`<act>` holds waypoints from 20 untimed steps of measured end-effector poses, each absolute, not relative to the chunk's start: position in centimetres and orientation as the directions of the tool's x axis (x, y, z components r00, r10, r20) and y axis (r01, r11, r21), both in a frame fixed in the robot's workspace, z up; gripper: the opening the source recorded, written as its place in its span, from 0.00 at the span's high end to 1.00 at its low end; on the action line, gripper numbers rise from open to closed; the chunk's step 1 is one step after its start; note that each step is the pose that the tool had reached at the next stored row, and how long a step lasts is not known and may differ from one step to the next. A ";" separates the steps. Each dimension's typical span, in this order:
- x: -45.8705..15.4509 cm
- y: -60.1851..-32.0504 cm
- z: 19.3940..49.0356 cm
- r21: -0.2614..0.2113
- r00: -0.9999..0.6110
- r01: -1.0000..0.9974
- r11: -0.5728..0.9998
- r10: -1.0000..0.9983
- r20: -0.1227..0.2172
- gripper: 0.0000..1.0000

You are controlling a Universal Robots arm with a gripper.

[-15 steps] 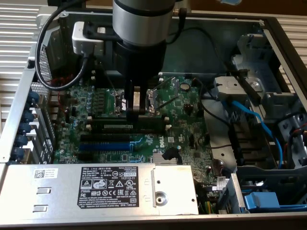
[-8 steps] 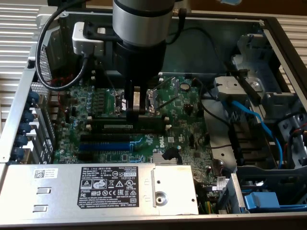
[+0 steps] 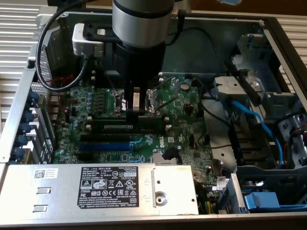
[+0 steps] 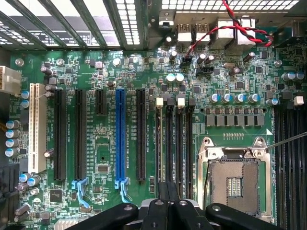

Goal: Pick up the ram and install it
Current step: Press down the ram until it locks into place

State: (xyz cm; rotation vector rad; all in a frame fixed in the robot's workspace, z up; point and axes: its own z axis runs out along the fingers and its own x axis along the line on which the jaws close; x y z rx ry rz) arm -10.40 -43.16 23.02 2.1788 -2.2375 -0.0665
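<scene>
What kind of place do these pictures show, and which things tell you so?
Probably a bench for computer assembly or repair. An opened desktop computer case lies flat, with its green motherboard, the empty processor socket and the blue expansion slot exposed.

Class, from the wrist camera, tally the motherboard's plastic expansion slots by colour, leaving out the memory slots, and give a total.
White plastic expansion slot: 1
Blue plastic expansion slot: 1
Black plastic expansion slots: 4 (three long, one short)
Total: 6
</scene>
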 end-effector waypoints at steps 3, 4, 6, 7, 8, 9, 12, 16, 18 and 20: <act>-10.4 -43.1 23.0 0.042 -0.027 -0.999 0.026 -0.999 -0.017 0.90; -10.4 -43.1 22.9 0.042 -0.027 -0.999 0.026 -1.000 -0.017 0.90; -10.4 -43.1 22.9 0.041 -0.026 -0.999 0.026 -1.000 -0.017 0.90; -10.4 -43.1 22.9 0.041 -0.026 -0.999 0.026 -1.000 -0.017 0.90; -10.4 -43.1 22.9 0.041 -0.026 -0.999 0.025 -1.000 -0.017 0.90; -10.4 -43.1 22.9 0.041 -0.026 -0.999 0.025 -1.000 -0.017 0.90; -10.4 -43.1 22.9 0.040 -0.026 -0.999 0.025 -1.000 -0.017 0.90; -10.5 -43.1 22.8 0.039 -0.025 -0.999 0.024 -1.000 -0.016 0.90; -10.6 -43.1 22.8 0.039 -0.025 -0.999 0.024 -1.000 -0.015 0.90; -10.6 -43.1 22.7 0.039 -0.025 -0.999 0.024 -1.000 -0.015 0.90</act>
